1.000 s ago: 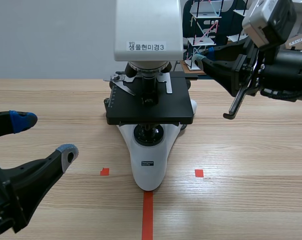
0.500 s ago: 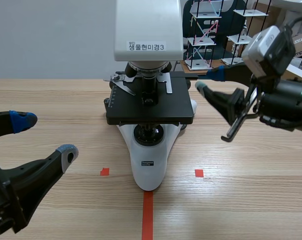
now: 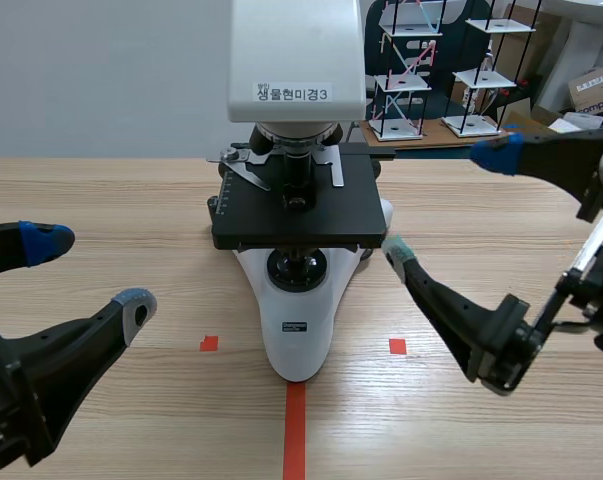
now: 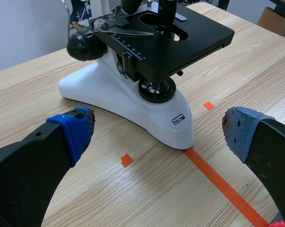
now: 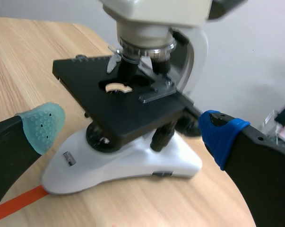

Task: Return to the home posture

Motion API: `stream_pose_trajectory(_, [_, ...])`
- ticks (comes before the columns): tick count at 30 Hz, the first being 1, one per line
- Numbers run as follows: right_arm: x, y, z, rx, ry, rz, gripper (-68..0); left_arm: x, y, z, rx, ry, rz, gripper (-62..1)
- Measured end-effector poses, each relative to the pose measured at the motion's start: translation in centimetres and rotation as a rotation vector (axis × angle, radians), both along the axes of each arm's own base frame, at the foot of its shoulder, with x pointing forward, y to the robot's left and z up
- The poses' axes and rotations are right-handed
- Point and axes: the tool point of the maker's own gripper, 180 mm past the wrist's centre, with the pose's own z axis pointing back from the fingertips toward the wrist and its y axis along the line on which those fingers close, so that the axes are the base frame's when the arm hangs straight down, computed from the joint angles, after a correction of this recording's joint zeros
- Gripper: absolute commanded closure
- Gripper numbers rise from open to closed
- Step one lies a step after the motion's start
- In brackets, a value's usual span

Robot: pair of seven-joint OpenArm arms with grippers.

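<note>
L gripper (image 3: pixel 91 272) sits low at approx 8 o'clock of the microscope (image 3: pixel 296 340), well apart from it, over the wood table (image 3: pixel 101 190). Its jaws are spread wide w/ nothing btwn them. One pad is blue, the other grey. In the L wrist view the microscope is ahead of the gripper, w/ bare table btwn the fingers.

R gripper (image 3: pixel 448 202) is at approx 3 o'clock of the microscope, also spread wide & holding nothing. Its green-padded fingertip (image 3: pixel 399 250) is just beside the corner of the black stage (image 3: pixel 299 205), at the stage's 4 o'clock; contact or not, can't tell. Its blue-padded fingertip (image 3: pixel 496 155) is apart from the stage, at approx 2 o'clock of it.

The microscope stands mid-table, its white foot pointing to 6 o'clock & meeting the end of the tape line (image 3: pixel 295 430). Tape squares (image 3: pixel 209 343) lie at 9 & 3 o'clock of the foot. The white head carries a printed label (image 3: pixel 293 93). Shelf models (image 3: pixel 421 60) stand beyond the table at 1 o'clock.
</note>
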Motion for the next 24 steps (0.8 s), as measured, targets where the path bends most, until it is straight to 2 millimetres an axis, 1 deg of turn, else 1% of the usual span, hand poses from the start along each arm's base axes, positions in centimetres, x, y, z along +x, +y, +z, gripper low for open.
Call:
stream_pose_trajectory(2, [-1.2, -0.6, -0.4, 0.014, 0.054, -0.032, -62.6, 0.0, 0.0, 0.0, 0.000, 0.000, 0.000, -57.0])
stream_pose_trajectory(6, [-3.4, -0.7, -1.2, 0.011, 0.140, -0.044, -62.6, 0.0, 0.0, 0.0, 0.000, 0.000, 0.000, -57.0])
stream_pose_trajectory(9, [-4.4, -1.2, -1.6, 0.012, 0.198, -0.064, -62.6, 0.0, 0.0, 0.0, 0.000, 0.000, 0.000, -57.0])
stream_pose_trajectory(13, [-4.8, -1.9, -1.5, 0.034, 0.221, -0.089, -62.6, 0.0, 0.0, 0.0, 0.000, 0.000, 0.000, -57.0])
stream_pose_trajectory(18, [-4.8, -2.1, -2.0, 0.022, 0.248, -0.101, -62.6, 0.0, 0.0, 0.0, 0.000, 0.000, 0.000, -57.0])
stream_pose_trajectory(24, [-4.5, -2.2, -1.7, 0.038, 0.242, -0.106, -62.6, 0.0, 0.0, 0.0, 0.000, 0.000, 0.000, -57.0])
